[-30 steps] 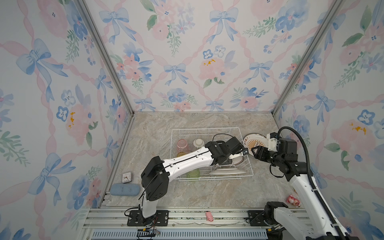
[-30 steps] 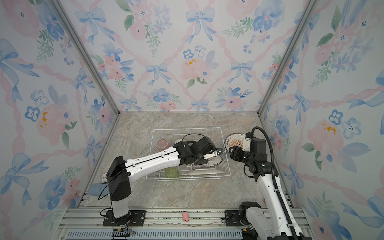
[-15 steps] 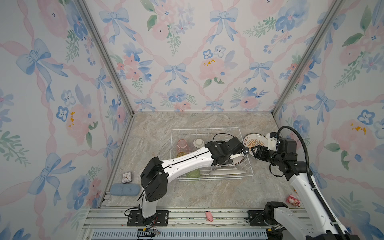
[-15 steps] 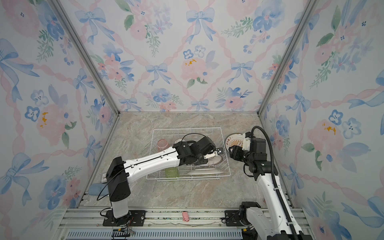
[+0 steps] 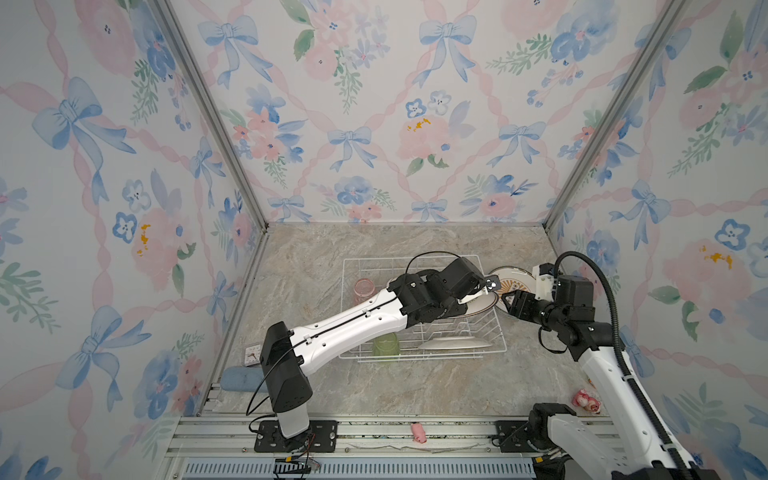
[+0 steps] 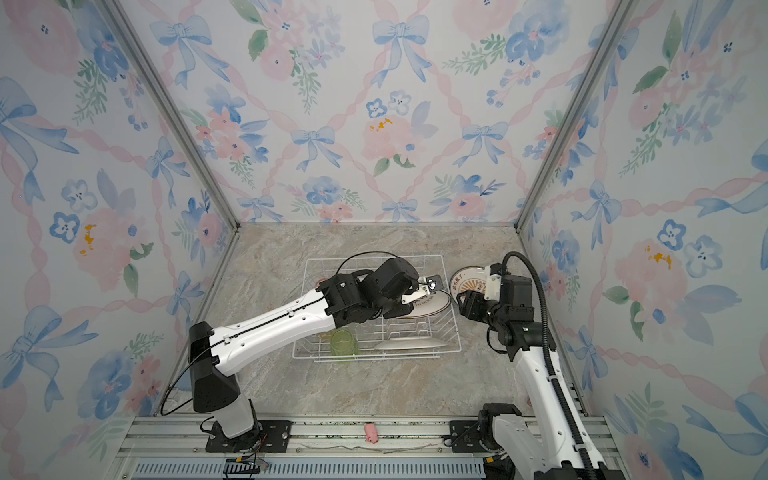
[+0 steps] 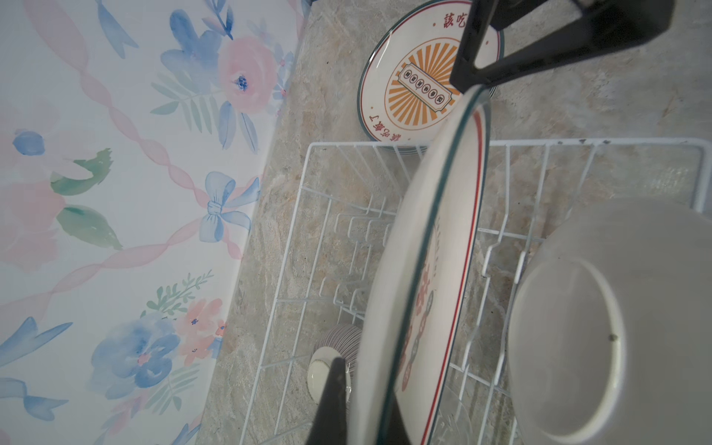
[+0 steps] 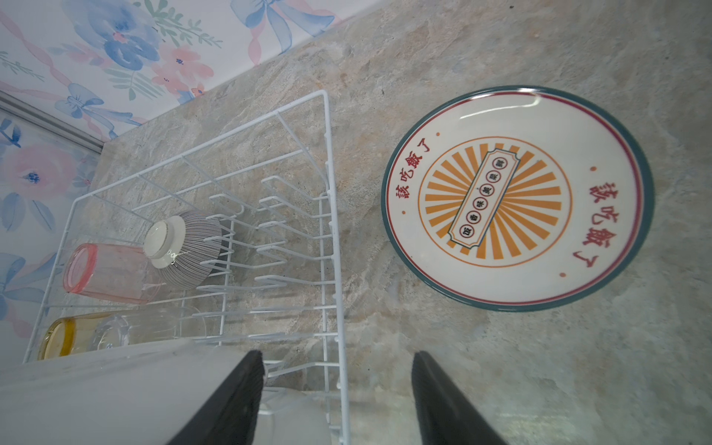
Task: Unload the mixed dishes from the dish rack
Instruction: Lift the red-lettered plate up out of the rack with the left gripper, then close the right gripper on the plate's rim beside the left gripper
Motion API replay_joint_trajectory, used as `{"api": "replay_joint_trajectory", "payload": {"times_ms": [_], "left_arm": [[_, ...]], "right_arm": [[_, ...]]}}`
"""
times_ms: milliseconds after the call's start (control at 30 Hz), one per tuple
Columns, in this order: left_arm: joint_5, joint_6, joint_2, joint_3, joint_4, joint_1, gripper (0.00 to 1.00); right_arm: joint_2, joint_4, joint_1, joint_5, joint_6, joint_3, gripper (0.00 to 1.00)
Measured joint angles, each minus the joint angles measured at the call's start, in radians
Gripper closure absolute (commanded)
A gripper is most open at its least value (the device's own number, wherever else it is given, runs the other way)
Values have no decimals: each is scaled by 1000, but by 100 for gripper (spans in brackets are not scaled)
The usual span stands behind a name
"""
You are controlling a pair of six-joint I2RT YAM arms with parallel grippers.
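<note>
The white wire dish rack [image 5: 374,258] [image 6: 436,256] stands mid-table. My left gripper [image 5: 478,296] [image 7: 358,424] is shut on a dark-rimmed plate [image 5: 484,307] [image 7: 424,269], held edge-on above the rack's right end. My right gripper [image 5: 509,301] [image 8: 339,400] is open just right of that plate's rim; nothing lies between its fingers [image 8: 239,393]. A plate [image 5: 513,282] [image 8: 516,196] lies flat on the table right of the rack. In the rack are another plate [image 5: 455,344], a green tumbler [image 5: 385,345], a pink tumbler [image 8: 108,273], yellow [image 8: 65,335] and clear [image 8: 146,327] tumblers, and the striped bowl [image 8: 185,246].
A small clock [image 5: 250,355] and a blue pad [image 5: 239,378] lie by the left wall. A pink toy [image 5: 586,401] sits at the front right, and a small pink piece [image 5: 419,432] lies on the front rail. Wallpapered walls close three sides.
</note>
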State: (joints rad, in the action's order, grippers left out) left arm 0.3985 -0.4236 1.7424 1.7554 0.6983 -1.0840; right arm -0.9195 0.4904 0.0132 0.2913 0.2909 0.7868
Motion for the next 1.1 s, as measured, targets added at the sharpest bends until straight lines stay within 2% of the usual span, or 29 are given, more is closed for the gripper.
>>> {"api": "replay_joint_trajectory", "payload": {"times_ms": [167, 400, 600, 733, 1100], "left_arm": [[-41, 44, -19, 0, 1, 48, 100], [-140, 116, -84, -13, -14, 154, 100], [-217, 147, -107, -14, -38, 183, 100], [-290, 171, -107, -14, -40, 204, 100], [-489, 237, -107, -19, -73, 309, 100]], "right_arm": [[33, -4, 58, 39, -7, -3, 35], [85, -103, 157, 225, 18, -81, 37], [79, -267, 149, 406, 93, -157, 38], [66, -383, 110, 487, 129, -183, 38], [16, -663, 62, 601, 237, -248, 39]]}}
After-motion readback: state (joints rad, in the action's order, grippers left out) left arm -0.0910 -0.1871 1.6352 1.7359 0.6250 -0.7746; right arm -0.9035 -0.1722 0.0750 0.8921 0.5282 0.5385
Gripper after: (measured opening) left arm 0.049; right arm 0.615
